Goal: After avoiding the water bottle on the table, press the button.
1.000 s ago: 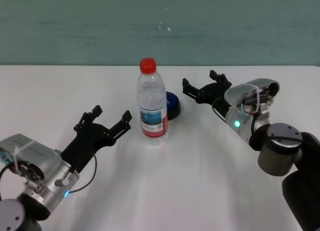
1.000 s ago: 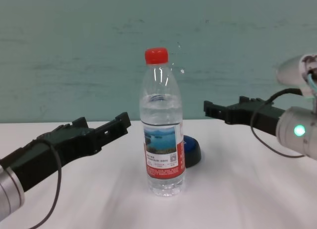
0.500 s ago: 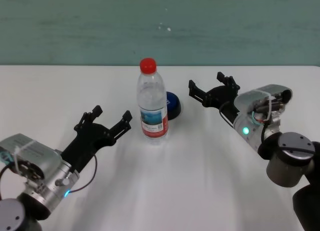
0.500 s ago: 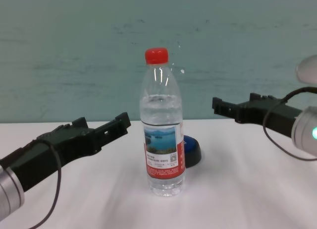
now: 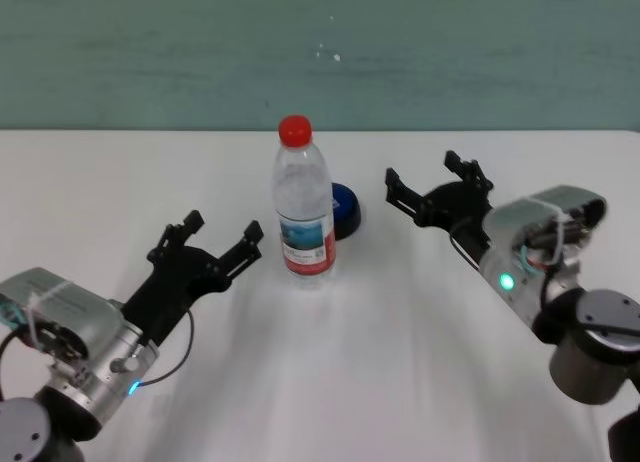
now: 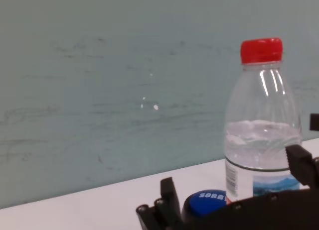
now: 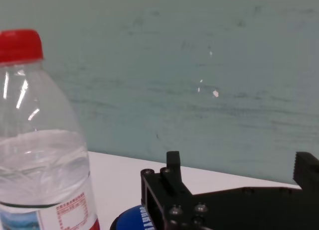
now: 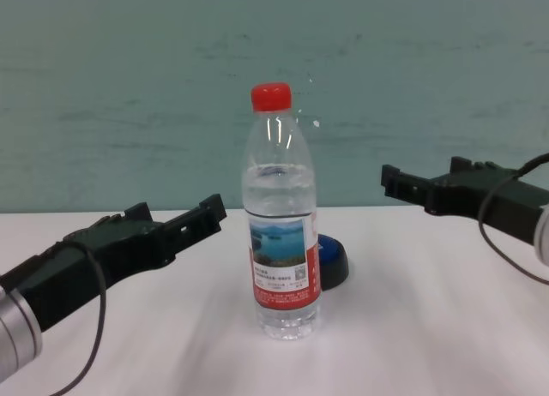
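Note:
The water bottle stands upright mid-table, with a red cap and a lake label; it also shows in the chest view. The blue button sits just behind and to the right of it, partly hidden by the bottle in the chest view. My right gripper is open and empty, hovering to the right of the button and apart from it. My left gripper is open and empty, left of the bottle and not touching it. The left wrist view shows the bottle and button beyond the fingers.
The white table stretches wide to the front and both sides. A teal wall runs along its far edge. Nothing else stands on the table.
My right gripper has drawn back to the right, away from the button and bottle. The left arm, bottle and button have not moved.

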